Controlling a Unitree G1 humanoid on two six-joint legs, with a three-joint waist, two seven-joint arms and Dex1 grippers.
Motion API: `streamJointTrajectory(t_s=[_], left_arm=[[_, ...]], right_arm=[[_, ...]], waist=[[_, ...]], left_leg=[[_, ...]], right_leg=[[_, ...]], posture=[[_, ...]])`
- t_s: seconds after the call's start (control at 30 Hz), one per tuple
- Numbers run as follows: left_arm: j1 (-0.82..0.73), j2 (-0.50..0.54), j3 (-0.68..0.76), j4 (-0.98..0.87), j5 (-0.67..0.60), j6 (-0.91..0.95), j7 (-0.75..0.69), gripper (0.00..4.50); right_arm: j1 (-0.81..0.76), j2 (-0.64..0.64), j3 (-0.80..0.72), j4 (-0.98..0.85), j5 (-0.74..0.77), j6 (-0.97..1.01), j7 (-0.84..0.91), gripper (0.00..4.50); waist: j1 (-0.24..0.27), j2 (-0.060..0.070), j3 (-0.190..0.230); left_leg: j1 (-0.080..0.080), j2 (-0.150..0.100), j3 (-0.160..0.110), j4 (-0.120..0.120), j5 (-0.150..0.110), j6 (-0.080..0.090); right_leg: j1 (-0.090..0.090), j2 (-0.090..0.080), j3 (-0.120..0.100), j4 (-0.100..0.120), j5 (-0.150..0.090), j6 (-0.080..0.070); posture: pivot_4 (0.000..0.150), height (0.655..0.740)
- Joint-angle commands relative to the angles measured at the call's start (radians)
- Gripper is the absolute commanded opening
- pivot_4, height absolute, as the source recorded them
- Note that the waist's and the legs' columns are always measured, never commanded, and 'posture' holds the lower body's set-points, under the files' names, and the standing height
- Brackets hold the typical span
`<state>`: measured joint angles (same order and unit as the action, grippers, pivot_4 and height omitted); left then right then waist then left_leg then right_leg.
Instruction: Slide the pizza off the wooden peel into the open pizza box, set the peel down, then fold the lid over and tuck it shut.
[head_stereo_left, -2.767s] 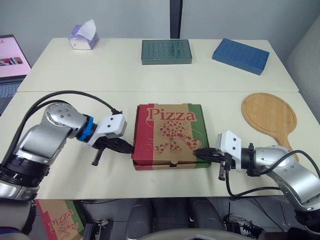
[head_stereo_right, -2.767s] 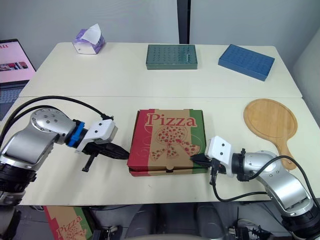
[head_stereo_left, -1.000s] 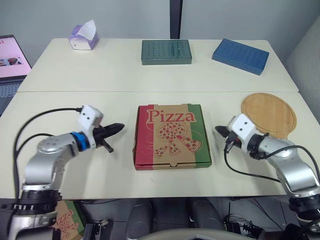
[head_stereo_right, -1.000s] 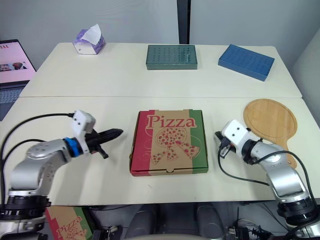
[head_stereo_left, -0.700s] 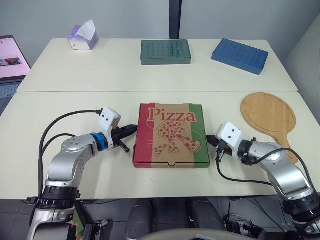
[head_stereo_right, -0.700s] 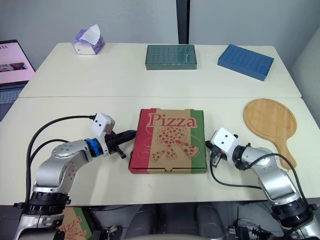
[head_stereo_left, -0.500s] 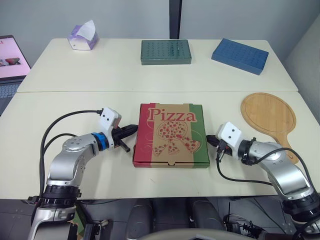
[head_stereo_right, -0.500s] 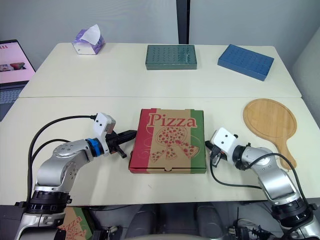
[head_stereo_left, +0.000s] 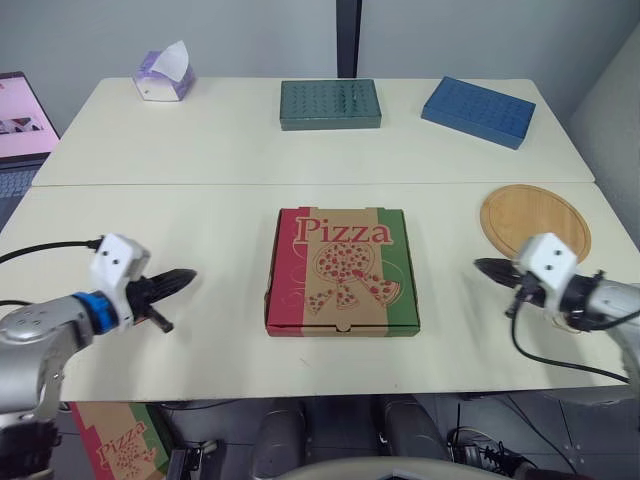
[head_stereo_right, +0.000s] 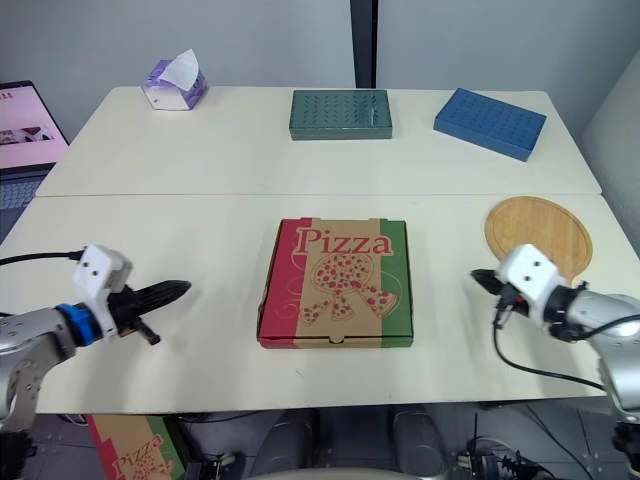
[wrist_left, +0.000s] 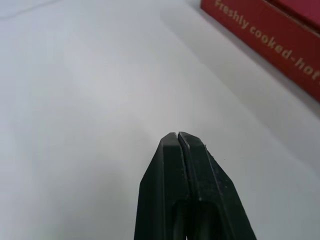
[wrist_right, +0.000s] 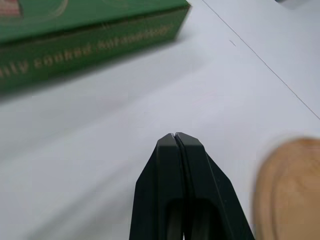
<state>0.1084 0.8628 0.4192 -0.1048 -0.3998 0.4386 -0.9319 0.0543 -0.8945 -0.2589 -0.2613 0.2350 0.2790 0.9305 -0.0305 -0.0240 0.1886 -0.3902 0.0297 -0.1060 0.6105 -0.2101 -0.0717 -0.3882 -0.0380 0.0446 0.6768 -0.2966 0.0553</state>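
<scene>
Pizza box sits between left gripper and right gripper, both closed, pointing inward.

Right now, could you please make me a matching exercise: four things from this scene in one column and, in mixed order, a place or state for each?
Things:
1. pizza box
2. wooden peel
3. tissue box
4. left gripper

Places or states:
A. shut, holding nothing
B. far corner on the robot's left
C. lid closed, in the centre
D. lying flat on the robot's right, no pizza on it

Pairs: 1-C, 2-D, 3-B, 4-A
</scene>
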Motion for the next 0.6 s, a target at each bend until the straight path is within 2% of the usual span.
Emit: streamJointTrajectory(t_s=[0.03, 0.17, 0.6], left_arm=[[0.017, 0.037, 0.086, 0.017, 0.017, -0.082, -0.018, 0.0], [0.01, 0.07, 0.083, 0.036, 0.028, -0.036, -0.006, 0.0], [-0.049, 0.084, 0.014, 0.03, -0.005, 0.091, -0.028, 0.0]], right_arm=[[0.017, -0.063, -0.098, 0.046, 0.056, -0.034, 0.098, 0.03], [0.028, -0.108, -0.117, 0.123, 0.046, -0.071, 0.148, 0.03], [0.005, -0.114, -0.102, 0.164, 0.032, -0.099, 0.154, 0.03]], waist=[[0.0, 0.0, 0.0], [-0.001, 0.0, 0.0], [-0.002, 0.001, 0.0]], left_leg=[[0.0, 0.0, 0.0, 0.0, 0.0, 0.0], [0.001, 0.0, 0.0, 0.0, 0.0, 0.0], [0.001, 0.0, 0.001, 0.0, 0.0, 0.0]], right_leg=[[0.0, 0.0, 0.0, 0.0, 0.0, -0.001], [0.001, 0.0, 0.0, 0.0, -0.003, -0.006], [0.0, 0.0, 0.001, 0.0, 0.0, 0.0]], posture=[[0.15, 0.74], [0.15, 0.74], [0.15, 0.74]])
